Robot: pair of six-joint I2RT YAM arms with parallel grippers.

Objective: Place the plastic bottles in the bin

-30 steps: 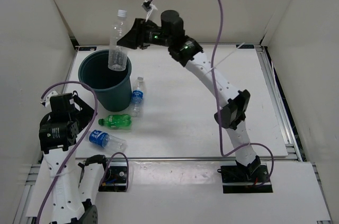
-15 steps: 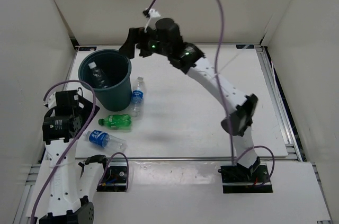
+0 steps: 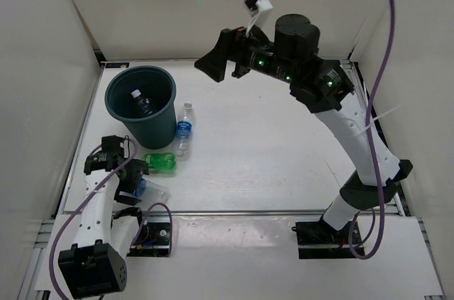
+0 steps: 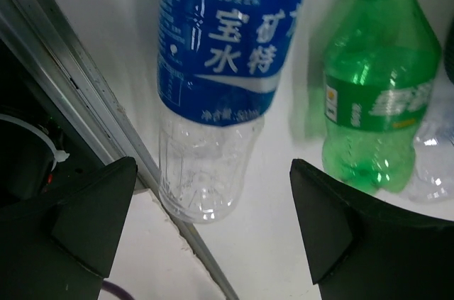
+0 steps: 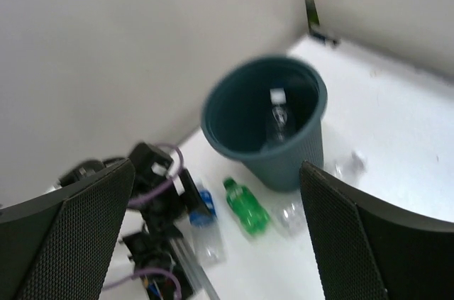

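The dark teal bin [image 3: 152,132] stands at the back left, and one clear plastic bottle [image 3: 140,100] lies inside it. My right gripper [image 3: 217,57] hangs open and empty high above the table, right of the bin [image 5: 292,167], with the bottle inside [image 5: 278,118] in its view. A blue-labelled bottle [image 3: 184,128] lies against the bin's right side. A green bottle [image 3: 162,163] lies in front of the bin. My left gripper [image 4: 213,172] is open low over another blue-labelled bottle [image 4: 221,66]. The green bottle [image 4: 379,101] lies beside that one.
A metal rail [image 4: 85,94] runs along the table's front edge right beside the blue-labelled bottle. White walls enclose the table on three sides. My left arm's purple cable [image 3: 78,215] loops near the front left corner.
My right gripper opened and let the clear bottle drop into the bin, then rose and swung right. My left arm came down over the blue-labelled bottle at the front edge.
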